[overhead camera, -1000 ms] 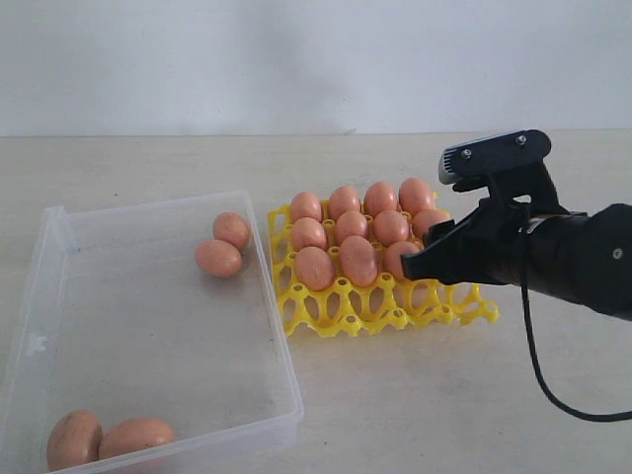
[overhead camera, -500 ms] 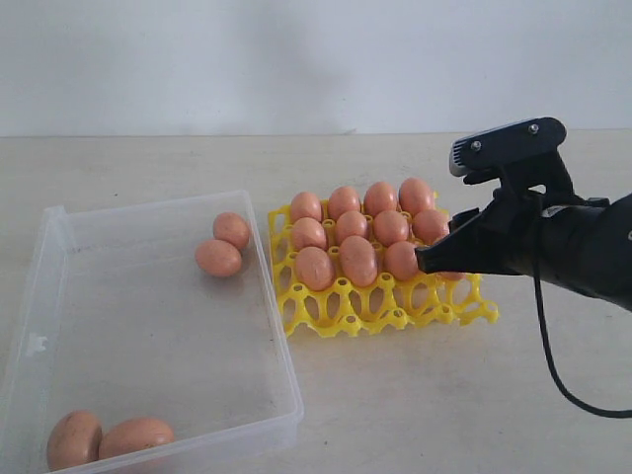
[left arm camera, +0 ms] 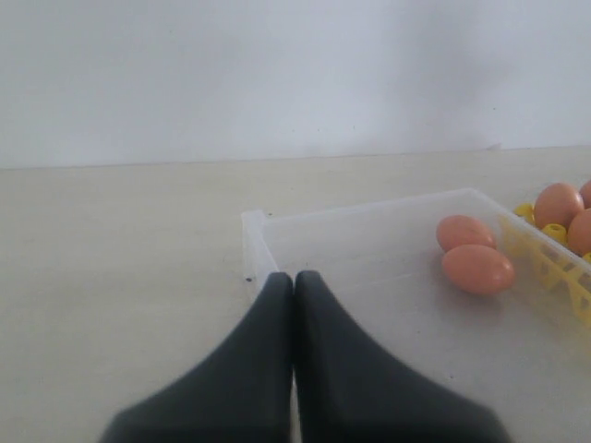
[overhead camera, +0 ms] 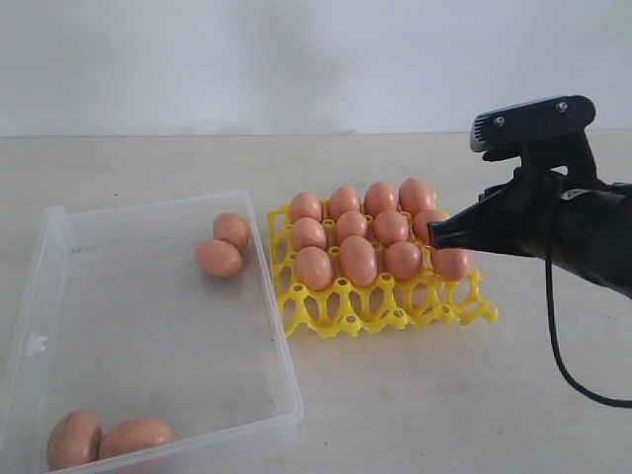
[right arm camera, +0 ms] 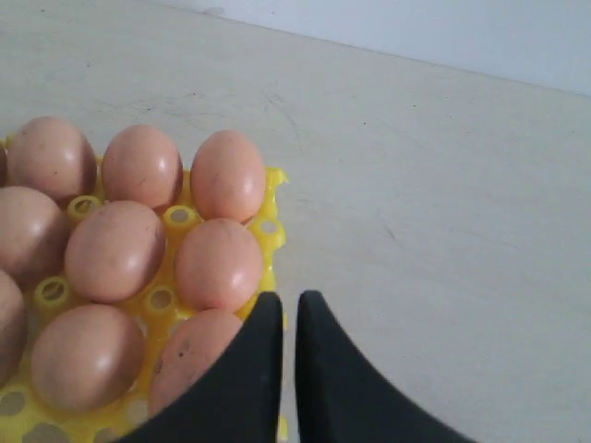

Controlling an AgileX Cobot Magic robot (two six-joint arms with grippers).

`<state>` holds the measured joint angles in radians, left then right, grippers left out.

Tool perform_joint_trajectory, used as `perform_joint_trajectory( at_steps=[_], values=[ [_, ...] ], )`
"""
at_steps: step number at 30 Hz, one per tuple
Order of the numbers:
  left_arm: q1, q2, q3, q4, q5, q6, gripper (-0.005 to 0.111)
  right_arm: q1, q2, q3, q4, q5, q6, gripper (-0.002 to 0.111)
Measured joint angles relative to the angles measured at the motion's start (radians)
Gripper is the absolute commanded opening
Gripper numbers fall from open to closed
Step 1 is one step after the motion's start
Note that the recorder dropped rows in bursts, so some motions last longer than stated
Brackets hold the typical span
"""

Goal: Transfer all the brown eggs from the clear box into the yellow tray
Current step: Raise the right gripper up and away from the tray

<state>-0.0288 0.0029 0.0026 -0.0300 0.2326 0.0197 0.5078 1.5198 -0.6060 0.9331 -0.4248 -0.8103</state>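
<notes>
Most of the brown eggs (overhead camera: pixel 357 260) sit in the yellow tray (overhead camera: pixel 375 314): twelve of them, filling three rows of four, while the row of cups along the tray's front edge in the exterior view holds nothing. Four eggs are not yet moved. Two lie touching each other in the clear box (overhead camera: pixel 148 326) near the wall that faces the tray, and two more lie side by side, well apart from the first pair, in the box's corner at the bottom left of that view. The box stands just beside the tray on the pale table (overhead camera: pixel 444 395), the two almost touching at one corner. Over the tray's right side hangs the right gripper (overhead camera: pixel 434 237), a black arm with a cable (overhead camera: pixel 553 336) looping below it. From its own camera the right gripper (right arm camera: pixel 282 297) has its two dark fingers drawn nearly together, only a thin slit between them and nothing in it. The tips sit beside the last egg of the third row, at the tray's edge, but I can't tell whether they touch it. The left gripper (left arm camera: pixel 294 277), seen only from its wrist, has its fingers pressed flat together, empty, pointing at a corner of the clear box.
</notes>
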Motion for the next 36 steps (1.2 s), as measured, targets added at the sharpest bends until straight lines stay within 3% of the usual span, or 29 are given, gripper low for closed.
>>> perform_joint_trajectory(
  at_steps=[8, 21, 36],
  values=[
    [0.000, 0.000, 0.000, 0.000, 0.000, 0.000, -0.004, 0.022, -0.030, 0.000, 0.004, 0.183, 0.000, 0.000],
    [0.000, 0.000, 0.000, 0.000, 0.000, 0.000, -0.004, 0.272, -0.195, -0.014, 0.004, 0.408, -0.045, 0.000],
    [0.000, 0.000, 0.000, 0.000, 0.000, 0.000, -0.004, 0.418, -0.200, -0.169, -0.035, 0.470, -0.045, 0.000]
  ],
)
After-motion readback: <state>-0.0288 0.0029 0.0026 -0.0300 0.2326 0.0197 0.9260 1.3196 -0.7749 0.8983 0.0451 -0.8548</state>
